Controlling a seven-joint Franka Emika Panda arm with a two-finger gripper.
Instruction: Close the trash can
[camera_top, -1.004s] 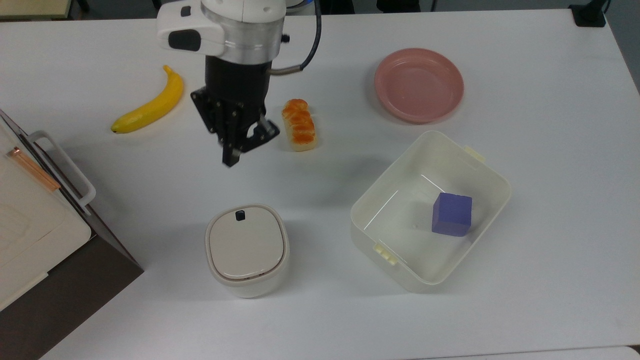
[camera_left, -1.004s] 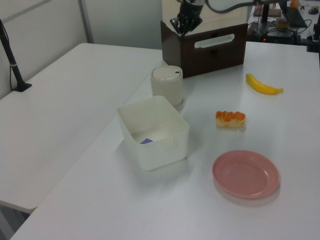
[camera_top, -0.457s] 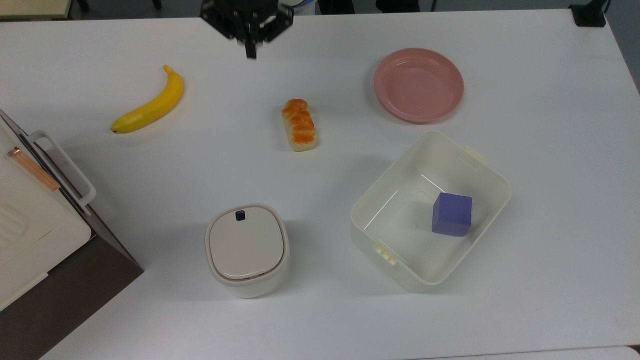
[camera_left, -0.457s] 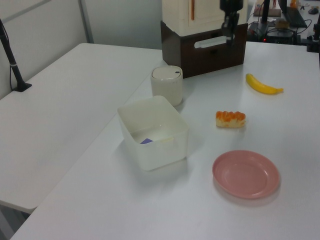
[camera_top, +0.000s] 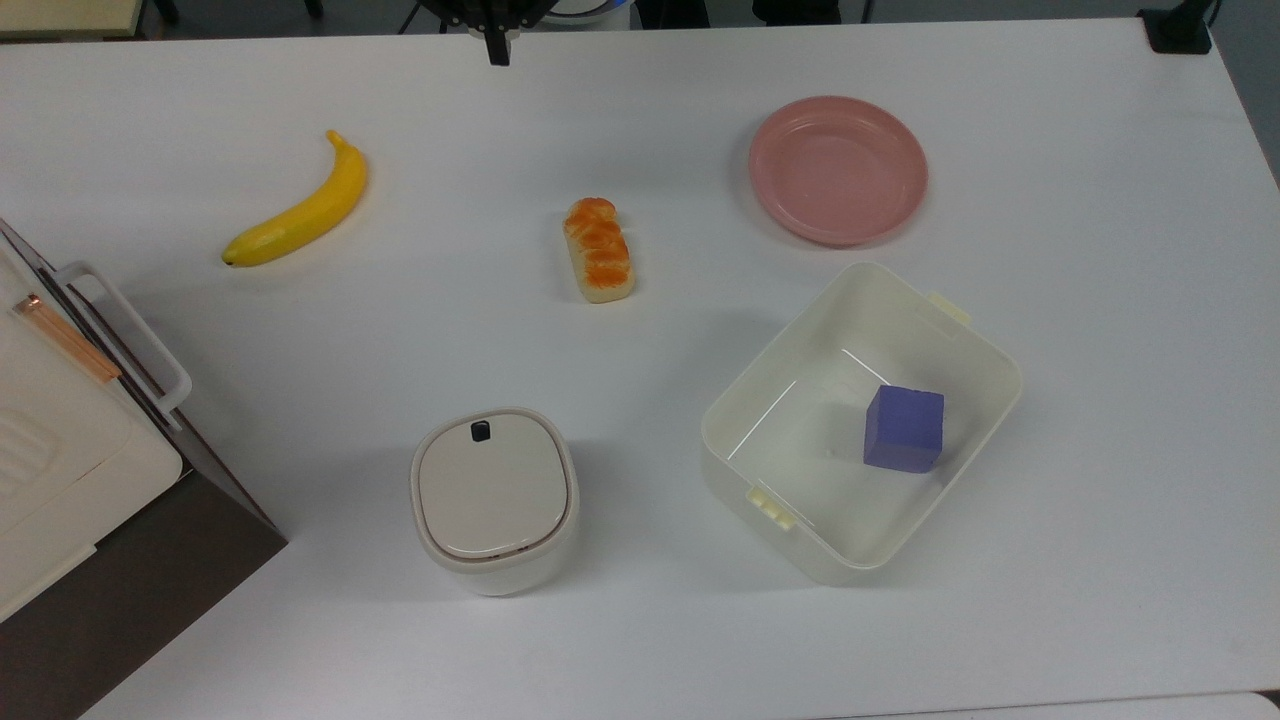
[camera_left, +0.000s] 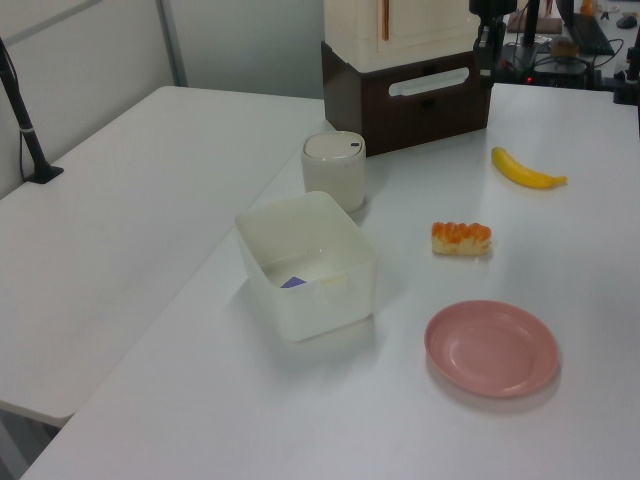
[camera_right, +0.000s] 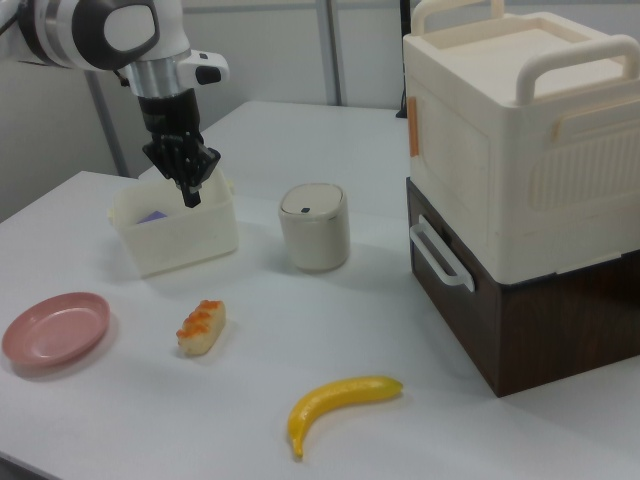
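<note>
The arm has pulled away. A second ago the gripper (camera_right: 190, 195) hung high over the table between the banana (camera_top: 298, 211) and the bread (camera_top: 599, 250); now it sits at the far edge in the top view, raised and well apart from everything. In the right view its fingers look pressed together with nothing between them, though at that angle I can't be sure.

The trash can (camera_top: 494, 500) stands where it stood, between the appliance (camera_right: 520, 180) and the tub (camera_top: 860, 420), which has 1 purple cube (camera_top: 904, 428) in it. The lid (camera_top: 492, 483) lies flat on the rim, dark button (camera_top: 480, 431) showing. It hasn't shifted across these moments.

So I'd call it closed already, and this retreat looks like the arm leaving a finished job. The plate (camera_top: 838, 169) lies untouched.
</note>
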